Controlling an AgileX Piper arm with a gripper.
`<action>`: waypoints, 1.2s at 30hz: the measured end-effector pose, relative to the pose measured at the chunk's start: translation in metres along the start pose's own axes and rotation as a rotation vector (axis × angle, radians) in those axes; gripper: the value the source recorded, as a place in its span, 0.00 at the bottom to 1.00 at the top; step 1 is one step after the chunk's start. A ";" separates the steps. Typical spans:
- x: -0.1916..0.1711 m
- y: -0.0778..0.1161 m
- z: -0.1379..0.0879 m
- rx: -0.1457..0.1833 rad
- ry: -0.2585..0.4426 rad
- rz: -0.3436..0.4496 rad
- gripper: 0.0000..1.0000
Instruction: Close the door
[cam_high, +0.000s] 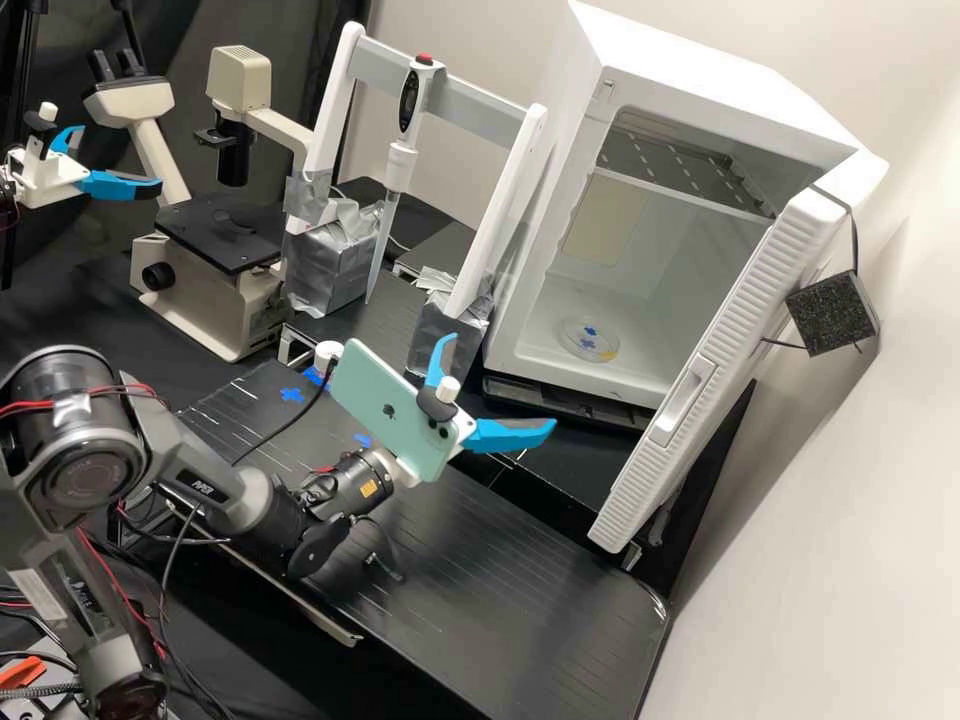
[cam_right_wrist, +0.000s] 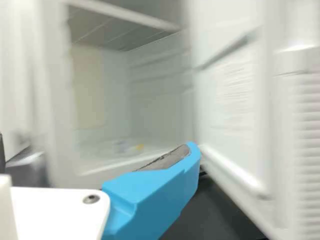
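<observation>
Door: hanging wide open, the white door (cam_high: 760, 290) swung out from its cabinet (cam_high: 720, 80), ribbed edge towards the bench (cam_high: 500, 560)!
Gripper: here it is, the gripper (cam_high: 499, 384) over the bench in front of the open cabinet, a gap between it and the door.
Jaws: spread wide, nothing between them!
Cabinet: a clear round dish (cam_high: 575, 345) on its floor, a slotted shelf (cam_high: 670, 160) high above.
Phone: pale green (cam_high: 385, 410), riding on the arm just behind the blue fingers (cam_high: 510, 436).
Beyond: a pipette (cam_high: 400, 165) upright on a white frame (cam_high: 335, 115), the microscope (cam_high: 240, 85) past it.
</observation>
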 end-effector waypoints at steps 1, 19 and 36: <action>-0.001 0.010 0.006 0.004 -0.021 0.040 1.00; 0.055 0.052 0.059 -0.054 -0.150 0.183 1.00; 0.074 0.046 0.066 -0.045 -0.180 0.177 1.00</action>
